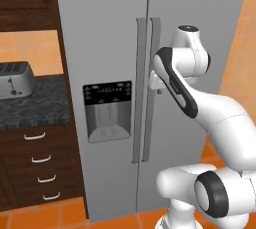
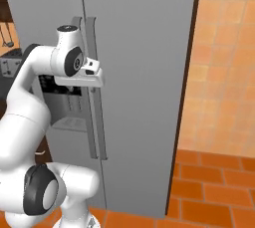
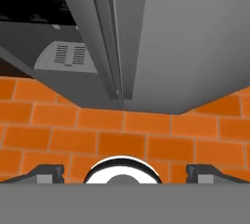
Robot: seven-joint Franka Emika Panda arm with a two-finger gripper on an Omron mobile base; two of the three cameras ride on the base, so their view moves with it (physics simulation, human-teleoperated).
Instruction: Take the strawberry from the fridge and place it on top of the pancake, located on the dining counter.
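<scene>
Doors on the fridge [image 1: 115, 48] are both shut, so the strawberry, which I take to be inside, is hidden from me; I cannot say which shelf or which side it sits on. I have the arm folded up in front of the fridge with the hand brought level with the upper part of the two long vertical handles [image 1: 148, 88], because a door has to come open before anything else in this job can happen. The gripper [image 3: 124, 174] looks down along the door fronts toward the orange tiled floor [image 3: 122, 140], and its two finger tips stand far apart at the bottom of the hand view with nothing between them: jaws wide open, holding nothing. That spread makes sense to me, since a handle bar needs room to pass between the tips before I close.

From the right base view the hand sits just beside the handles, close to the seam between the doors, though I cannot tell whether it touches either one. The black water dispenser [image 1: 107, 110] marks the left door. To the left, a dark worktop [image 1: 35, 100] carries a toaster [image 1: 15, 79], which has no part in this.

My judgement: the task has barely begun, and lining the tips around one handle without clipping its neighbour is the delicate bit.
</scene>
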